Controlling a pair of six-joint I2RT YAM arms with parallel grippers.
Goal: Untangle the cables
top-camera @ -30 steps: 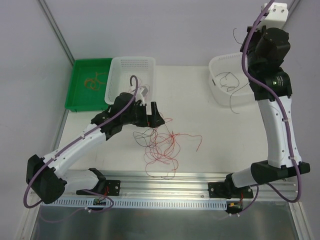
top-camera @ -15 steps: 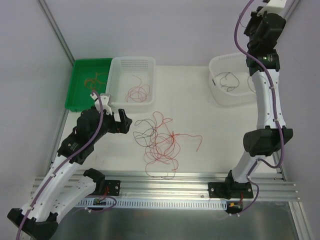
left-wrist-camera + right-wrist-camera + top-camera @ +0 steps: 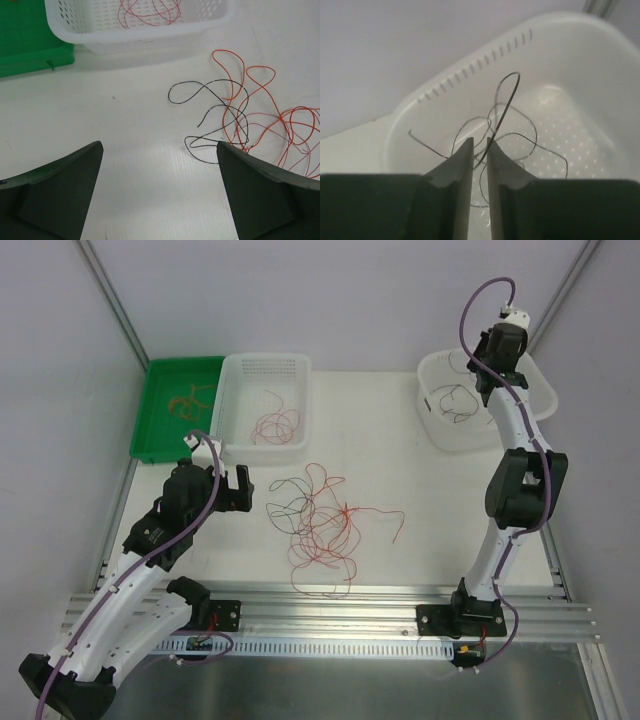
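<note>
A tangle of thin red and black cables (image 3: 320, 525) lies loose on the white table, mid-front. My left gripper (image 3: 232, 488) hovers to its left, jaws wide open and empty; in the left wrist view (image 3: 160, 145) a black cable (image 3: 210, 92) and red loops (image 3: 280, 125) lie ahead to the right. My right gripper (image 3: 487, 390) hangs over the round white basin (image 3: 435, 435). Its jaws (image 3: 480, 142) stand a narrow gap apart, and a black cable (image 3: 502, 107) runs up through that gap without being pinched. More black cables (image 3: 455, 405) lie in the basin.
A white slotted basket (image 3: 225, 435) at the back left holds red cables (image 3: 272, 423). Beside it a green tray (image 3: 160, 445) holds orange-tan cables (image 3: 188, 400). The aluminium rail (image 3: 330, 595) runs along the near edge.
My left arm pulled back left from the tangle, jaws still open. My right arm came down from high up to the basin with the black cable, and its jaws parted slightly.
</note>
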